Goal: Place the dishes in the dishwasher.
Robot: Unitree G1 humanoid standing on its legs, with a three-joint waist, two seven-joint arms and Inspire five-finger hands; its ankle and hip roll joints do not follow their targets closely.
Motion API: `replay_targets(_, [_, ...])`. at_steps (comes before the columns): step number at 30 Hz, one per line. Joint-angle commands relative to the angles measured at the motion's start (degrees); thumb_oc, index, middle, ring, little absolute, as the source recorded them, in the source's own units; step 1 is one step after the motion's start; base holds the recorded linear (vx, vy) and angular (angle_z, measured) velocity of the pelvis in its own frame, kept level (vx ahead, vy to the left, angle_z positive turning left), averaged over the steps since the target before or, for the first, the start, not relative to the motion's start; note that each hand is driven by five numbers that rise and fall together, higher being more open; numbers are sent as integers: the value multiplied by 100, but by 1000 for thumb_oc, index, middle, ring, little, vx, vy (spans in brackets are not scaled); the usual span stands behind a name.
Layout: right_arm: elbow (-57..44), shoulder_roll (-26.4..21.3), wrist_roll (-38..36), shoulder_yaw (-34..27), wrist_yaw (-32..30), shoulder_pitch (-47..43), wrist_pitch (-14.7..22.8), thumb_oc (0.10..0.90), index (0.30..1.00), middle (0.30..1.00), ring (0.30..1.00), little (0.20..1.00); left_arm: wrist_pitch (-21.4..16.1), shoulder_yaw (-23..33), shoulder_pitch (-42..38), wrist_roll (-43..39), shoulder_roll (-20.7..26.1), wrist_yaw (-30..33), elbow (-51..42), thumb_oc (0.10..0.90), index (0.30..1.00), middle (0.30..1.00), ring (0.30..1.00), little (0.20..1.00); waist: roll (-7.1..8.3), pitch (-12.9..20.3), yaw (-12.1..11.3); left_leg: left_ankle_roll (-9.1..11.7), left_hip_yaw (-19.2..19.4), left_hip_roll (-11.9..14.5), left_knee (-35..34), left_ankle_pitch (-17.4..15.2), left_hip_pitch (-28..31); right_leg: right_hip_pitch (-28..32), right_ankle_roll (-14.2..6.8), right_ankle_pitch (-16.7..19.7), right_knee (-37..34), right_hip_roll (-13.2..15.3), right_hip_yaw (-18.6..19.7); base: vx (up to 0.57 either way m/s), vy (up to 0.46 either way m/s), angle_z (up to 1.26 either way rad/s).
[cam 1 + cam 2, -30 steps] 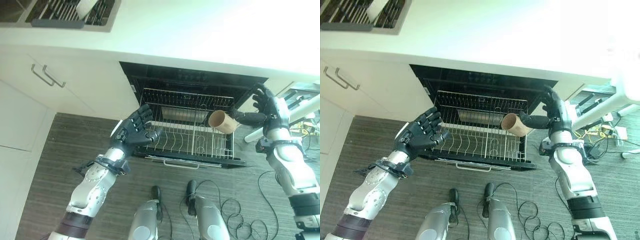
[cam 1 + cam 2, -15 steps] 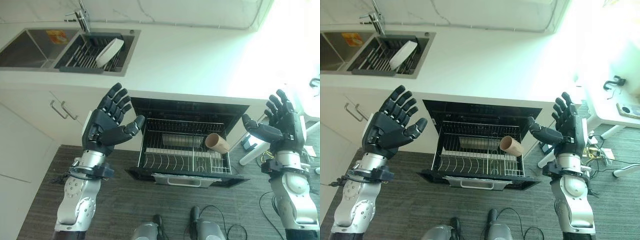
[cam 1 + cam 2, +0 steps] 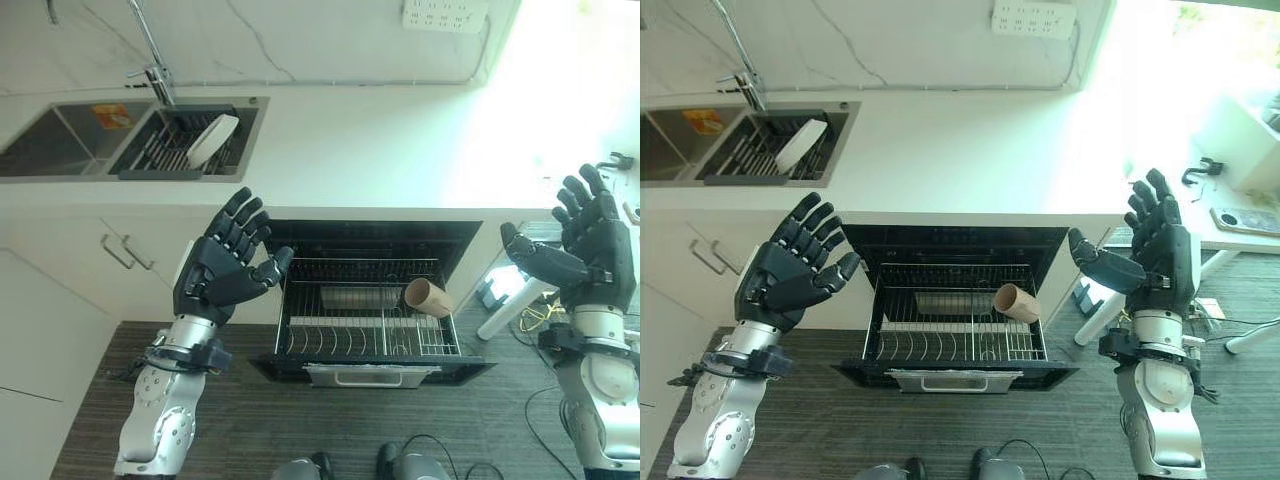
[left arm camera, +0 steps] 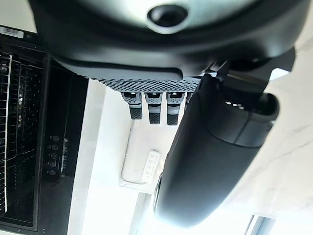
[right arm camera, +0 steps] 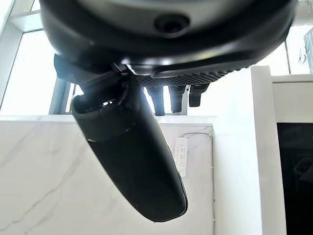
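Note:
The dishwasher (image 3: 370, 240) under the counter stands open with its wire rack (image 3: 368, 338) pulled out. A tan cup (image 3: 428, 297) lies on its side at the rack's right end. A white plate (image 3: 212, 140) leans in the drainer inside the sink (image 3: 60, 140) at the upper left. My left hand (image 3: 225, 268) is raised in front of the cabinet, left of the rack, fingers spread and holding nothing. My right hand (image 3: 583, 242) is held up at the far right, palm inward, fingers straight and empty. Both hands are well above the rack.
A white counter (image 3: 400, 150) runs across the view with a tap (image 3: 150, 60) at the sink and a wall socket (image 3: 445, 14) behind. Cabinet doors with bar handles (image 3: 120, 255) sit left of the dishwasher. Dark wood floor (image 3: 90, 420) lies below.
The camera has tilted up, showing more counter and wall. Both hands stay raised and open; the cup rests in the rack where it was half a second ago.

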State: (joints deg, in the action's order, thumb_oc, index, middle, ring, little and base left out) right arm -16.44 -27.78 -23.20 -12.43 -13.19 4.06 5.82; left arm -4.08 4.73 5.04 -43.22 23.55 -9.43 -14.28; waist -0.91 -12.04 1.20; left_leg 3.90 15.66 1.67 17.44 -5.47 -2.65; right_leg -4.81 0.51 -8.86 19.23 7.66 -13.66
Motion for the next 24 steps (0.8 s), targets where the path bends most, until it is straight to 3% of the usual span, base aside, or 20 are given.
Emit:
replay_targets(1, [-507,-368,-121,-571,-49,-554,543,800,900,900,900,900,-587,180,-451,-355,153,-157,-657,800,900,900,900,900,232,214,151,165,136,802,-25,135,4,499,-315,-402,-204,-258,-65,-3,275,22])
replay_targets(3, [-510,-447,-125,-612,114,-497,604,800,900,900,900,900,-738,228,-328,-399,110,-100,-718,800,900,900,900,900,174,302,186,212,-191,1064,-25,76,-139,422,-358,-395,-204,-261,71,29,447,6])
replay_targets(4, [-516,-584,-206,-665,215,-502,597,800,900,900,900,900,-908,270,-268,-500,42,-73,-706,800,900,900,900,900,131,434,200,369,-687,1352,-25,308,-345,330,-364,-411,-204,-276,307,47,576,-22])
replay_targets(6, [-438,-691,-264,-690,226,-596,567,800,900,900,900,900,-1020,253,-259,-527,-59,-138,-661,800,900,900,900,900,110,503,198,428,-1002,1451,-25,358,-346,296,-380,-416,-204,-219,425,58,530,-58])
replay_targets(9, [-457,-761,-328,-681,227,-701,535,800,900,900,900,900,-1156,282,-170,-528,-87,-217,-685,800,900,900,900,900,57,511,178,429,-1220,1401,-25,228,-200,286,-455,-397,-204,-103,547,23,459,-79])
replay_targets(10, [-516,-788,-240,-678,83,-741,513,800,900,900,900,900,-1179,282,-257,-560,-47,-257,-673,800,900,900,900,900,8,512,221,404,-1043,1364,-25,-137,-114,303,-613,-336,-204,123,546,-13,665,-51])
replay_targets(13, [-596,-741,-117,-771,-215,-698,572,800,900,900,900,900,-990,289,-506,-788,118,-424,-608,800,900,900,900,900,-28,538,265,275,-964,1132,-25,-568,-35,289,-981,-90,-204,568,545,-23,794,-9])
replay_targets(14, [-590,-612,-151,-838,-322,-617,669,800,900,900,900,900,-851,235,-673,-767,165,-516,-589,800,900,900,900,900,-18,554,259,130,-1061,856,-25,-729,-41,265,-1077,299,-204,820,531,-16,724,36])
replay_targets(16, [-568,-448,-173,-828,-330,-615,667,800,900,900,900,900,-755,146,-819,-725,179,-543,-589,800,900,900,900,900,-1,543,242,18,-1069,633,-25,-839,-38,178,-1158,921,-204,1065,464,-45,572,55])
replay_targets(17, [-562,-305,-67,-738,-309,-664,640,800,900,900,900,900,-680,120,-923,-672,210,-514,-608,800,900,900,900,900,3,528,184,-52,-982,549,-25,-873,-57,146,-1218,1264,-204,1205,258,-58,455,23])
replay_targets(18, [-560,-233,6,-681,-259,-702,594,800,900,900,900,900,-626,131,-962,-593,223,-508,-640,800,900,900,900,900,-3,527,119,-84,-894,533,-25,-876,-70,156,-1244,1388,-204,1258,38,-58,468,4])
replay_targets(20, [-540,-174,78,-529,-189,-809,535,800,900,900,900,900,-602,150,-962,-308,281,-452,-691,800,900,900,900,900,-48,523,-38,-148,-734,567,-25,-876,-66,264,-1247,1490,-204,1189,-472,-35,337,-26])
replay_targets(21, [-491,-167,46,-431,-122,-872,530,800,900,900,900,900,-648,144,-961,-79,354,-331,-659,800,900,900,900,900,-83,522,-89,-220,-693,597,-25,-864,-91,349,-1164,1318,-204,881,-634,-26,246,-62])
replay_targets(23, [-439,-232,12,-403,-78,-864,558,800,900,900,900,900,-722,106,-986,8,447,-211,-584,800,900,900,900,900,-60,541,-70,-293,-728,521,-25,-871,-149,353,-1052,1014,-204,451,-568,-9,201,-58])
replay_targets(24, [-418,-299,-60,-412,-40,-860,541,800,900,900,900,900,-758,82,-1007,103,458,-122,-545,800,900,900,900,900,28,559,-43,-350,-758,363,-25,-914,-166,335,-963,618,-204,-6,-411,2,122,-31])
